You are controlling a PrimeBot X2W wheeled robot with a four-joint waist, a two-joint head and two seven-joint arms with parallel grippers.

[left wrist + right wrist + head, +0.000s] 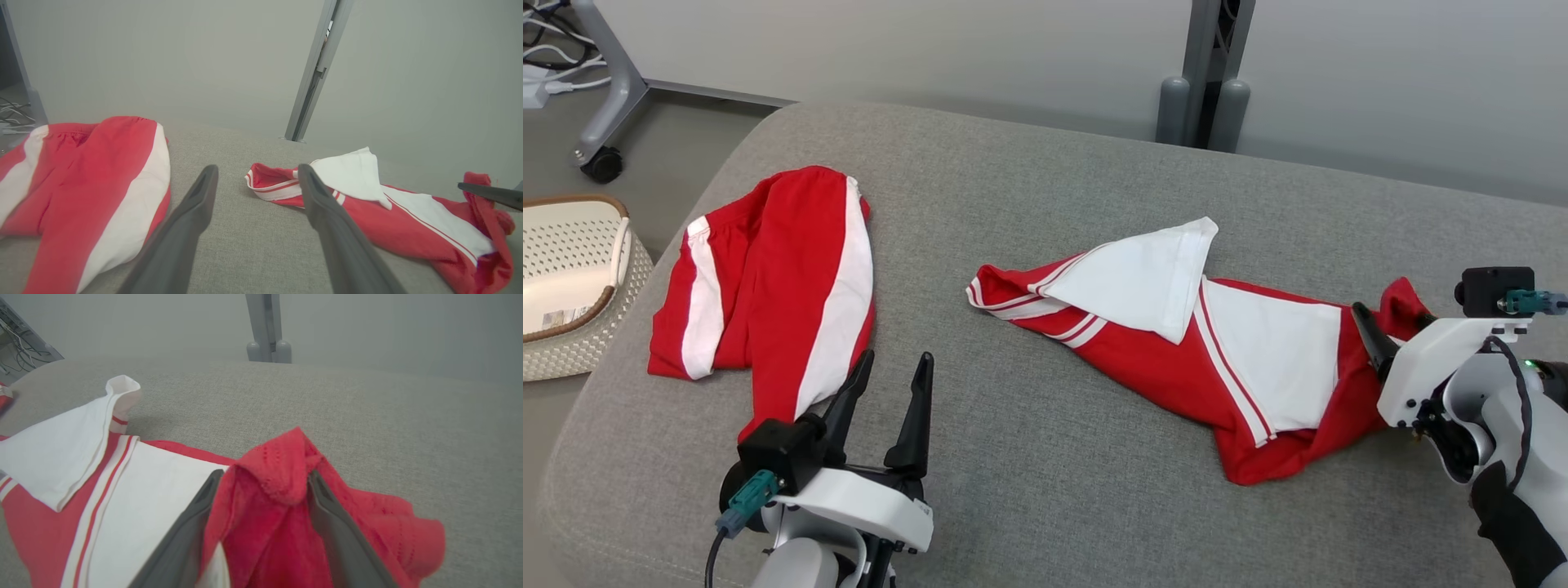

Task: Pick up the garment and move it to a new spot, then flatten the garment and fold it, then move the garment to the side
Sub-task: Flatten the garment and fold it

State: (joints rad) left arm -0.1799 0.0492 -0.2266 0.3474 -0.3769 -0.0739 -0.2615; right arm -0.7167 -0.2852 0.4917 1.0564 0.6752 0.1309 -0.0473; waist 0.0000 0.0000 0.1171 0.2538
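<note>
Task's thing: the garment (pixel 1143 367), a red and white top, lies crumpled on the grey cushion (pixel 1045 188), right of centre in the head view.
Long axis: it runs across us, from a striped hem (pixel 996 300) near the middle of the cushion to a bunched red end (pixel 282 465) at our right arm.
Right gripper (pixel 265 477): we see its fingers spread apart, with that red end standing up between them and touching both inner faces. We judge the cloth loose there, not pinched.
Left gripper (pixel 895 359): released and holding nothing. It hovers over bare cushion, fingertips pointing away from us.
Direction from the left fingers: the striped hem lies ahead and to the right, near but apart.
Nearer arm: the right arm is already at the garment's right end. For the hem end, the left arm is plainly the closer one.
What the move turns on: a white flap (pixel 1143 278) lies doubled over the middle, so we think flattening needs a pull along the long axis, one arm at each end.
Other cloth: a second red piece with white bands (pixel 792 269) lies at the cushion's left, just beside the left gripper and well apart from the garment.
Risk: reaching left by mistake would catch that piece instead.
</note>
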